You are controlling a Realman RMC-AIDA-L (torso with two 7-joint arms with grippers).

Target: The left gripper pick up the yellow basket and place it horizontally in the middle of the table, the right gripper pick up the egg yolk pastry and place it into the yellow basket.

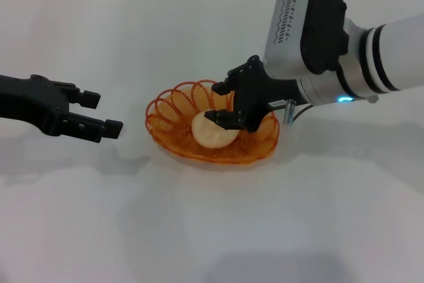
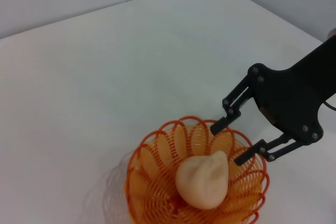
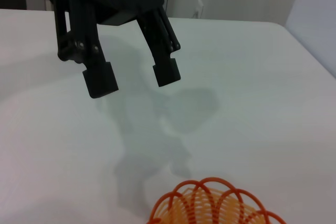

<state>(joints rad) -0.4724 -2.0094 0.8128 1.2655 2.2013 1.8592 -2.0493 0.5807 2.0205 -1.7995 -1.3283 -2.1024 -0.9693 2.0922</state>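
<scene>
Black right tool (image 1: pixel 224 103) over yellow basket (image 1: pixel 212 130)

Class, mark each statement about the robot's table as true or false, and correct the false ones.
1. The egg yolk pastry lies inside the yellow basket. True.
2. The left gripper grips the basket's rim. False: it is open and apart from the basket, on the robot's left.
3. The right gripper is open just above the pastry. True.
4. The basket lies upside down on the table. False: it sits with its opening facing up.
</scene>
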